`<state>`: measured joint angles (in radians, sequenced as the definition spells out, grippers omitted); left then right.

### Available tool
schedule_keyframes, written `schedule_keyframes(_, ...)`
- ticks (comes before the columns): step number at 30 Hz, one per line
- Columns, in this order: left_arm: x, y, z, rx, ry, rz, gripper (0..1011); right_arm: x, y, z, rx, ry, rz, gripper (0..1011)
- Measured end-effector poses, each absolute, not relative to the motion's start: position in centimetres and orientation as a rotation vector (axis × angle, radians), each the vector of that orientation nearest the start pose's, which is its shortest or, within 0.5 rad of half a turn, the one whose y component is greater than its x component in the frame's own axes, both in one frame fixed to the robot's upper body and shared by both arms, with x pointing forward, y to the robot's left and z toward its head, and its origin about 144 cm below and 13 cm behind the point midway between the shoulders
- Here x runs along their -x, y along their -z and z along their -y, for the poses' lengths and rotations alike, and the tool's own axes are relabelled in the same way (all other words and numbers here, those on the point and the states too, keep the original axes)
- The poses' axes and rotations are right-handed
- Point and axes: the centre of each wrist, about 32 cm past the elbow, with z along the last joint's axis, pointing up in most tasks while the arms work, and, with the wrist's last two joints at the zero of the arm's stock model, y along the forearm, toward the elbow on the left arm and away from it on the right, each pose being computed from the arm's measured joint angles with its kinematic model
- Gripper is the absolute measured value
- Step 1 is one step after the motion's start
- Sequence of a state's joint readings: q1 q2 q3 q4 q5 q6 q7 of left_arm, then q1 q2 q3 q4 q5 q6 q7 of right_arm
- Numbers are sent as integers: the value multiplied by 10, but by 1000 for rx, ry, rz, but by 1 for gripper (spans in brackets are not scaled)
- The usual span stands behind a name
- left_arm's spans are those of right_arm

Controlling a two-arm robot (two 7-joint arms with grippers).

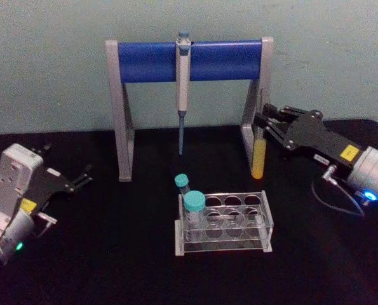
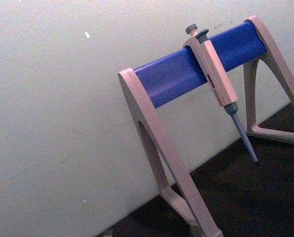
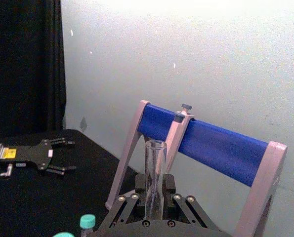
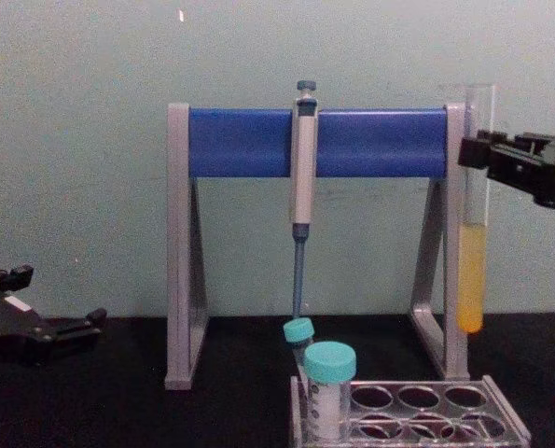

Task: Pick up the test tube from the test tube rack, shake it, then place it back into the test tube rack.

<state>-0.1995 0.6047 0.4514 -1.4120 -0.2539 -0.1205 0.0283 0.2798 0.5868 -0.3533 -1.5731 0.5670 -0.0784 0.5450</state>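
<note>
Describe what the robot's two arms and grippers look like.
The left gripper and right gripper match: black fingers on hinged linkage bars, a black body with a small yellow label, then a pale grey wrist housing. The left wrist shows a green light. The right wrist shows a blue light and has a thin grey cable looping beside it.
</note>
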Motion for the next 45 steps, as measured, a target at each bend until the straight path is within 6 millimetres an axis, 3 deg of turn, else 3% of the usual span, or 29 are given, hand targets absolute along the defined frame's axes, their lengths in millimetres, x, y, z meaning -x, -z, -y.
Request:
schedule_keyframes(15,-489,-1140,-310,-304,-1248,285,1001,-526,-1224,282,-100,632,131,227)
schedule_keyframes(45,-489,-1140,-310,-304,-1248,285,1001,-521,-1191,287,-120,608,92,227)
